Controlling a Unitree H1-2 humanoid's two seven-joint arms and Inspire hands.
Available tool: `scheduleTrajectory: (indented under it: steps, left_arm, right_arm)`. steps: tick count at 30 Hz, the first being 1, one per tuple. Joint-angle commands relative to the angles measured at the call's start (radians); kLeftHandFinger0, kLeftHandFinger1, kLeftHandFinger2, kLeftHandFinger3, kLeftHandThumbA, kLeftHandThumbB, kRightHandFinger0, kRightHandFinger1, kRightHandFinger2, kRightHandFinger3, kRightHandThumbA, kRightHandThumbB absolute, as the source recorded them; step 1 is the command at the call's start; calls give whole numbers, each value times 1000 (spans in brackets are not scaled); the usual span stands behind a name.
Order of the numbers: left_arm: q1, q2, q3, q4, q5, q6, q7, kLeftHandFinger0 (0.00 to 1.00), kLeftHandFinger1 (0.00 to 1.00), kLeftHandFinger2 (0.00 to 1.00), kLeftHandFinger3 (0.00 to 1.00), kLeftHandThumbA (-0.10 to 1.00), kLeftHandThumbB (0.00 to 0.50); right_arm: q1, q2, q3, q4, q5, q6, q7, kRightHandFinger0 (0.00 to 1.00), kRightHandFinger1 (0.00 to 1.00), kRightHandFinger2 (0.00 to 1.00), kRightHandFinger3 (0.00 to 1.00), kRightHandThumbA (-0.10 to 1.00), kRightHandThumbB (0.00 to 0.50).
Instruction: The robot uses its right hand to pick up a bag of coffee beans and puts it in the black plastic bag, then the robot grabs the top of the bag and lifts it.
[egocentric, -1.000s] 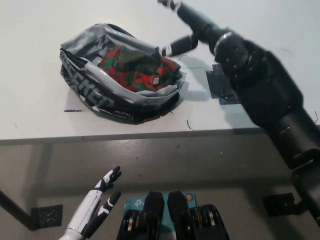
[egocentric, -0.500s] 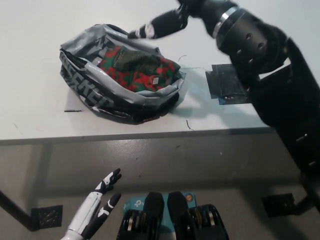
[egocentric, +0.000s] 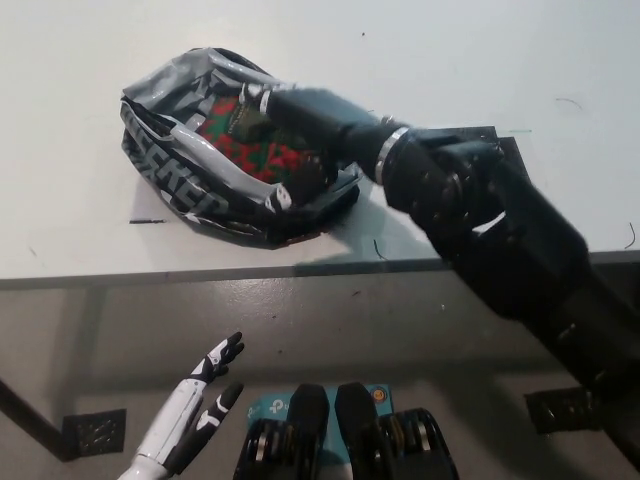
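Observation:
The black plastic bag (egocentric: 190, 190) with white lettering lies open on the white table (egocentric: 70, 230) at left of centre. Inside it shows the red and green coffee bean bag (egocentric: 245, 152). My black right hand (egocentric: 295, 120) reaches over the bag's mouth, its fingers spread across the opening and down onto the near rim. I cannot see whether they grip the plastic. My white left hand (egocentric: 200, 405) hangs open below the table's front edge at the lower left, holding nothing.
A dark square patch (egocentric: 495, 140) on the table is mostly hidden under my right forearm. The table's front edge (egocentric: 200, 275) runs across the picture's middle; grey floor lies below, with a black table foot (egocentric: 95, 432) at lower left.
My right arm has swung from the far right of the table down and left; the hand now lies over the bag's opening. Left hand and bag have stayed put.

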Motion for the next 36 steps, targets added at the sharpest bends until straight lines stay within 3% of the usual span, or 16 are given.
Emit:
scheduleTrajectory:
  steps: [1,9,23,31,36]
  left_arm:
    - [-6,9,2,-34,-7,-21,-7,1000,1000,1000,1000,1000,191]
    - [-9,6,0,-55,8,16,-8,1000,1000,1000,1000,1000,210]
    - [-26,4,-2,-42,1,4,-7,1000,1000,1000,1000,1000,218]
    - [-35,5,-2,-39,-4,-1,-8,1000,1000,1000,1000,1000,213]
    - [-40,5,-1,-39,-11,5,-12,1000,1000,1000,1000,1000,216]
  right_arm:
    - [-17,17,29,26,-60,-17,18,1000,1000,1000,1000,1000,443]
    - [-20,21,42,89,-94,-50,-9,1000,1000,1000,1000,1000,470]
    - [-4,42,44,157,-119,-83,-15,1000,1000,1000,1000,1000,453]
    - [7,59,51,198,-133,-90,-14,1000,1000,1000,1000,1000,483]
    - [10,65,46,235,-129,-116,-13,1000,1000,1000,1000,1000,471]
